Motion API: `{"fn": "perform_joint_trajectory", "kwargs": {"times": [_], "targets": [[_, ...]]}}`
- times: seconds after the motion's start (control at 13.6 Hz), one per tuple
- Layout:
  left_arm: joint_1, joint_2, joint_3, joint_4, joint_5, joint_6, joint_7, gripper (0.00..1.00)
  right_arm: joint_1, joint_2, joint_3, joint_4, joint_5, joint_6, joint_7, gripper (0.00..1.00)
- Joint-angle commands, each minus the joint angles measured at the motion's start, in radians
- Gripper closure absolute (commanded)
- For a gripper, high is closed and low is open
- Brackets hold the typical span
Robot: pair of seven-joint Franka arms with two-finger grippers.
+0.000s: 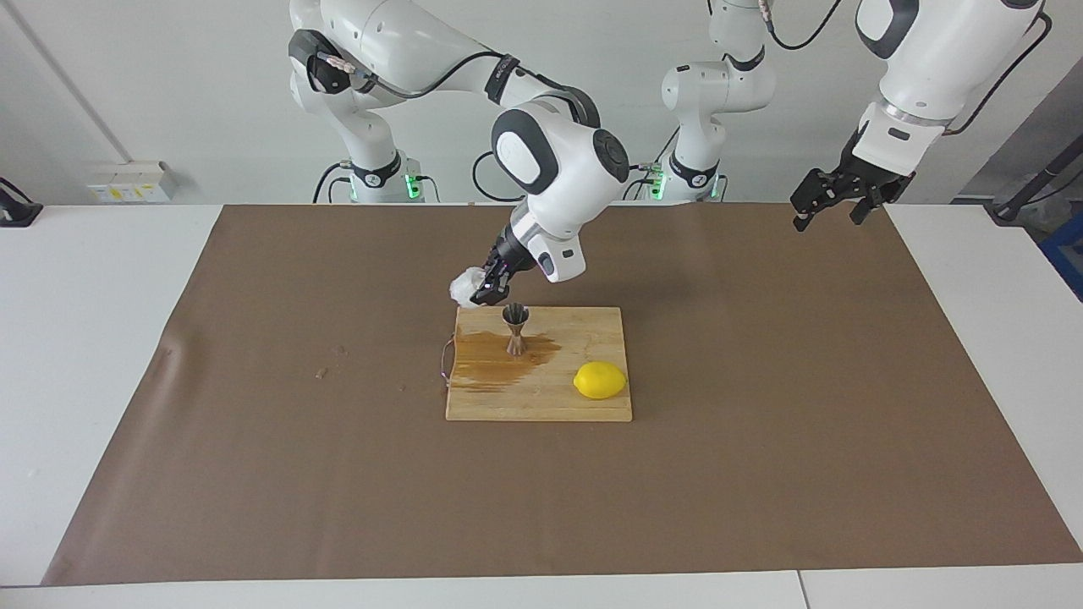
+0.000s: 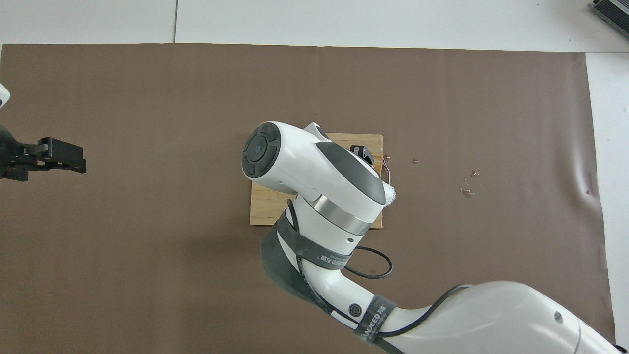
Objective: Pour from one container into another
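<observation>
My right gripper [image 1: 485, 291] is shut on the small crinkled white cup [image 1: 464, 285], holding it in the air over the corner of the wooden board [image 1: 550, 402], just beside and above the rim of the steel jigger [image 1: 515, 327]. The jigger stands upright on the board in a brown wet stain [image 1: 495, 359]. In the overhead view the right arm covers the jigger, and only a bit of the cup [image 2: 389, 195] shows. My left gripper [image 1: 829, 215] hangs open and waiting over the mat's corner at the left arm's end, also seen as the left gripper [image 2: 61, 158] from overhead.
A yellow lemon [image 1: 600, 380] lies on the board, farther from the robots than the jigger and toward the left arm's end. Small crumbs [image 1: 324, 370] dot the brown mat [image 1: 761, 423] toward the right arm's end.
</observation>
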State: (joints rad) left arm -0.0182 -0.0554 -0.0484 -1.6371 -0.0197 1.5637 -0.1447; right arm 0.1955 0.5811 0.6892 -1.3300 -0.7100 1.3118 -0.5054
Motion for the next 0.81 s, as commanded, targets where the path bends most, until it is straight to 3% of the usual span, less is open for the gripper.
{"fn": "perform_joint_trajectory", "kwargs": {"times": [0.0,0.74], "targets": [[0.012,-0.009,-0.005,-0.010,-0.009,0.001,-0.001,0.00,0.008,0.036,0.023,0.035,-0.042,-0.025,0.016,1.00],[0.012,-0.009,-0.005,-0.010,-0.009,0.001,-0.001,0.00,0.032,0.068,0.023,0.035,-0.107,-0.034,0.013,1.00]]}}
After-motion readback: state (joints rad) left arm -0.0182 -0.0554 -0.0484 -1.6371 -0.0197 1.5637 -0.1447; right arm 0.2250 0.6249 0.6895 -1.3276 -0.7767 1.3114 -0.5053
